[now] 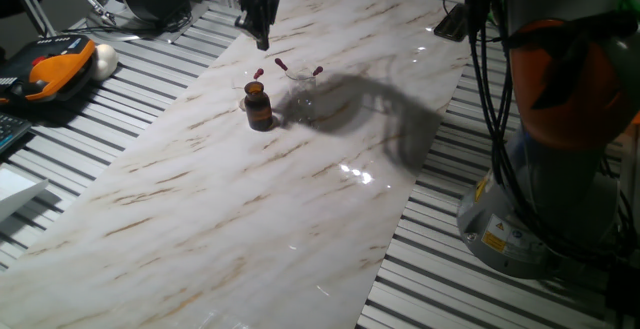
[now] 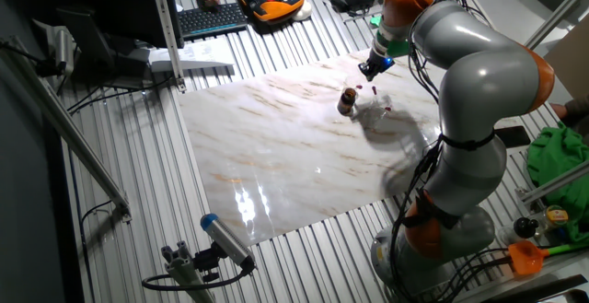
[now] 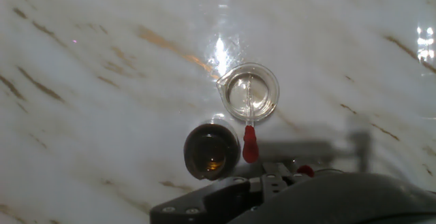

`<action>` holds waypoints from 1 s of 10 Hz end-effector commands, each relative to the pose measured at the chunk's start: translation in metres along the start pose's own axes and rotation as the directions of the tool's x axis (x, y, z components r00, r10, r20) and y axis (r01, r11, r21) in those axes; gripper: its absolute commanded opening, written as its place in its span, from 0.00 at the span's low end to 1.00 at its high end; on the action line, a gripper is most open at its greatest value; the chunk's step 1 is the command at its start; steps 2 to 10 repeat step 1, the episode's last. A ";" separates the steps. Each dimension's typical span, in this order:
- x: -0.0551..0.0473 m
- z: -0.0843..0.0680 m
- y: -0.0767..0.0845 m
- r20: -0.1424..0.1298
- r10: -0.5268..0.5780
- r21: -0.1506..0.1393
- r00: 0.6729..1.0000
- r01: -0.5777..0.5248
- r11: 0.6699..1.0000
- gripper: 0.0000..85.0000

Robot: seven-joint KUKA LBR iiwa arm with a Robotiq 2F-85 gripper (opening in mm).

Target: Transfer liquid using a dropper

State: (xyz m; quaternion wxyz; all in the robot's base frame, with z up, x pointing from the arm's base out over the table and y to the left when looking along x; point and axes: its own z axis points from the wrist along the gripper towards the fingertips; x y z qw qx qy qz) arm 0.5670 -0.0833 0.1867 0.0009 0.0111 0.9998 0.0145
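A small clear glass beaker stands on the marble sheet and holds two thin droppers; their red bulbs fan out above its rim. A brown bottle stands just left of it, uncapped, with an open mouth in the hand view. One dropper's red bulb leans over the beaker rim toward the bottle. My gripper hangs above and behind the bottle, apart from everything. Its fingers taper to a single tip with nothing between them. From the other side, my gripper is above the bottle.
An orange and black pendant lies on the slatted table at the far left. A keyboard sits beyond the sheet. The arm's base and cables stand to the right. A green cloth lies off the table.
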 end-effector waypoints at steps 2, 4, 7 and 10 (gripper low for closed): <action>0.000 0.000 0.000 0.001 0.005 0.000 1.000 -0.005 1.000 0.00; 0.000 0.000 0.000 0.001 0.005 0.000 1.000 -0.005 1.000 0.00; 0.000 0.000 0.000 0.001 0.005 0.000 1.000 -0.005 1.000 0.00; 0.000 0.000 0.000 0.001 0.005 0.000 1.000 -0.005 1.000 0.00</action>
